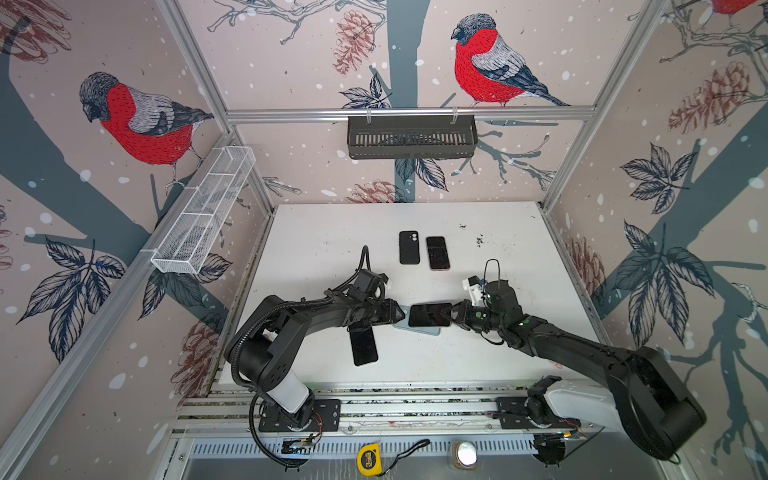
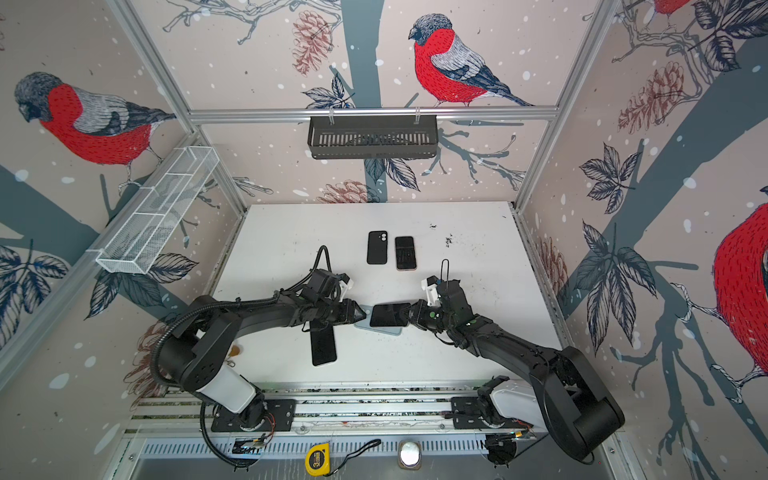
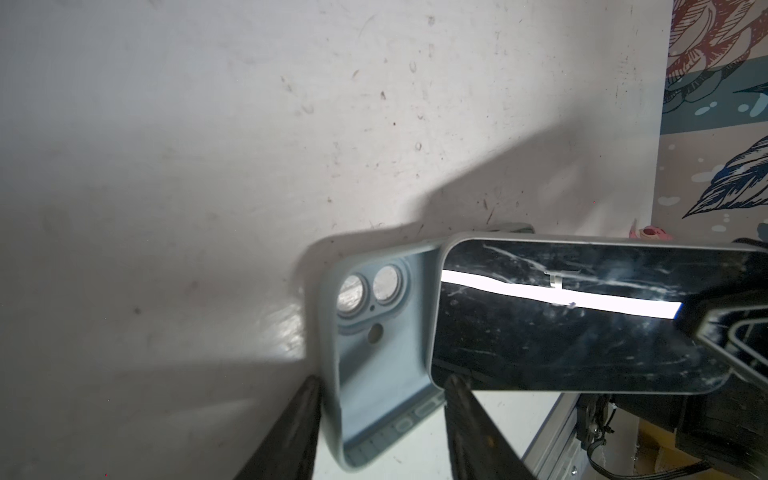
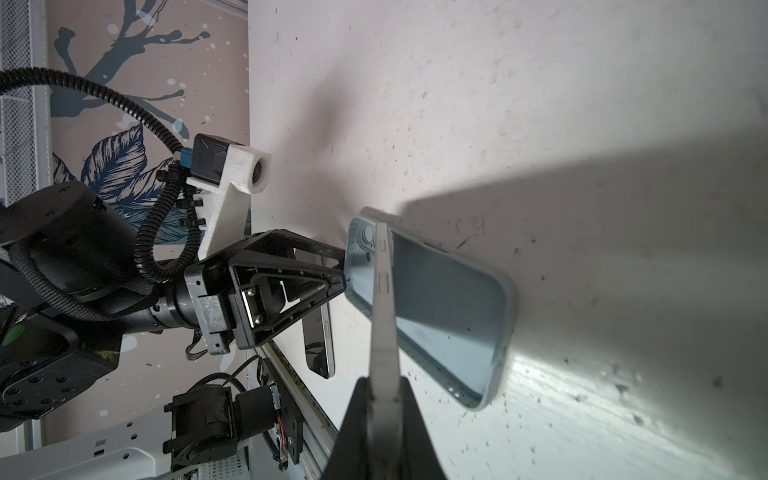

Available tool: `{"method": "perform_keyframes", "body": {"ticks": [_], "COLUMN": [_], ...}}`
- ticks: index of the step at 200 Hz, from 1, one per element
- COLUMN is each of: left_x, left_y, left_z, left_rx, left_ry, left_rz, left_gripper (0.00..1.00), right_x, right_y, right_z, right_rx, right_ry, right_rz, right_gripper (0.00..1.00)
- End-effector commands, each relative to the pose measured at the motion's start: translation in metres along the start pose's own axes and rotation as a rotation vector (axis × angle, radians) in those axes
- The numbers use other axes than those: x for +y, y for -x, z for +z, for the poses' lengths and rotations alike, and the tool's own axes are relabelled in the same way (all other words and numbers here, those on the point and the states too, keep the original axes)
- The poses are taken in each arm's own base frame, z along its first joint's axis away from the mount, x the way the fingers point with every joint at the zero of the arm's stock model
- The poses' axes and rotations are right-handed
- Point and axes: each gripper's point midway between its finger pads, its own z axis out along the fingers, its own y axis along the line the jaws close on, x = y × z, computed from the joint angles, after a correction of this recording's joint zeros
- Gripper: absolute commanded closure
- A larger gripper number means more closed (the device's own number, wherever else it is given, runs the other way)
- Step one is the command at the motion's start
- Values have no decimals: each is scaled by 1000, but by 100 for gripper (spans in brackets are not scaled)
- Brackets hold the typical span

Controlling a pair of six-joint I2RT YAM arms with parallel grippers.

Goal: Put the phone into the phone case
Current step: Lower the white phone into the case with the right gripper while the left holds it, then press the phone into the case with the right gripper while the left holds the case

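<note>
The phone (image 1: 429, 314) (image 2: 390, 314) is dark-screened, and my right gripper (image 1: 451, 314) (image 4: 384, 390) is shut on its near end. In the right wrist view the phone (image 4: 384, 311) shows edge on. Under it lies the light blue phone case (image 1: 415, 331) (image 4: 449, 307), open side up on the white table (image 1: 332, 232). The phone (image 3: 582, 316) is tilted, and its far end reaches the case's (image 3: 374, 353) camera end. My left gripper (image 1: 402, 314) (image 3: 382, 399) is part open at that end of the case.
A second dark phone (image 1: 363, 347) lies by the front edge under my left arm. At the back a black case (image 1: 409, 248) and another phone (image 1: 437, 252) lie side by side. A yellow tape measure (image 1: 369, 459) sits below the front rail.
</note>
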Motion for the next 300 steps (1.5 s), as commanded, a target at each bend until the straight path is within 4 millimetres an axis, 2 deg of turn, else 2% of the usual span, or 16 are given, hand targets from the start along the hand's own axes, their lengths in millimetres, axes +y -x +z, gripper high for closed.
{"method": "perform_keyframes", "body": {"ticks": [1, 80, 172, 263, 300], "left_x": [-8, -7, -18, -33, -35], "left_y": [6, 2, 1, -4, -5], "left_z": [0, 3, 5, 11, 13], "left_rx": [-19, -13, 3, 23, 27], "left_ry": [-38, -50, -77, -120, -126], "left_rz": [7, 5, 28, 36, 36], "left_gripper": [51, 50, 51, 51, 51], "right_x": [11, 4, -4, -4, -8], "right_y": [3, -3, -9, -11, -12], "right_z": [2, 13, 25, 34, 36], "right_rx": [-8, 33, 62, 72, 79], "right_ry": [45, 16, 6, 26, 20], "right_rz": [-12, 75, 90, 109, 109], "right_gripper": [99, 98, 96, 93, 87]}}
